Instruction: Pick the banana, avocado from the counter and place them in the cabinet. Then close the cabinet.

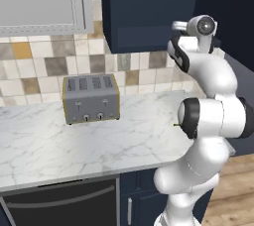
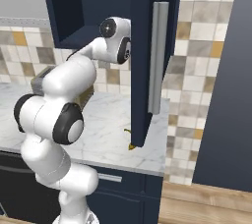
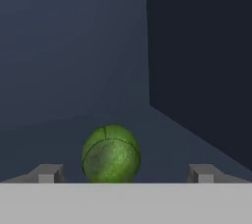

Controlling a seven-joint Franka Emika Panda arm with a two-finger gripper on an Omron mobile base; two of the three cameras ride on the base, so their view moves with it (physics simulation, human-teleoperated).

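The avocado (image 3: 111, 153), a round green fruit, rests on the floor of the dark navy cabinet (image 3: 74, 46). My gripper (image 3: 125, 174) is open, its fingertips (image 3: 47, 173) standing well clear of the fruit on either side. The arm's wrist (image 2: 115, 34) reaches up into the open cabinet (image 2: 83, 7), behind its door (image 2: 142, 70). A yellow tip of the banana (image 2: 130, 146) peeks out on the counter (image 2: 108, 120) below the door's lower edge; its stem end shows left of the door's edge, and only the middle is hidden.
A silver toaster (image 1: 92, 98) stands on the marble counter (image 1: 99, 141) against the tiled wall. A light grey framed cabinet (image 1: 44, 2) hangs at the upper left. The open door carries a vertical silver handle (image 2: 157, 56). A dark appliance front (image 1: 64, 205) sits under the counter.
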